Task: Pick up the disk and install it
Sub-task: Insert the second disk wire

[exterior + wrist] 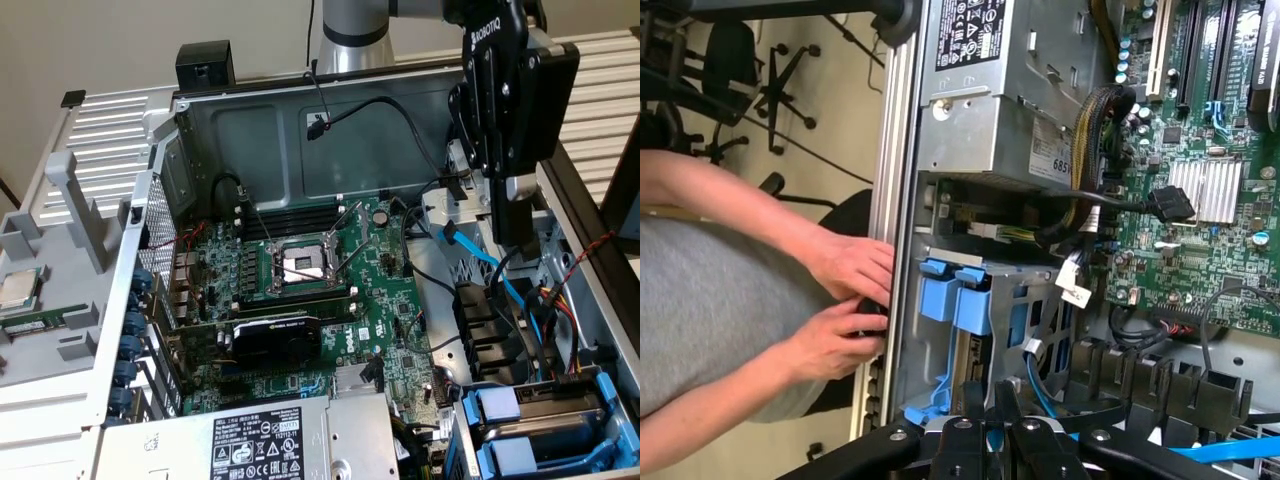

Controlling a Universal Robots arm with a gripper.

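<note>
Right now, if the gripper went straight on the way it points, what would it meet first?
Probably the blue cable just below the gripper; depth is unclear, so it might pass that and reach the black brackets underneath.

silver arm [352, 35], blk Robotiq tool [990, 425]
</note>
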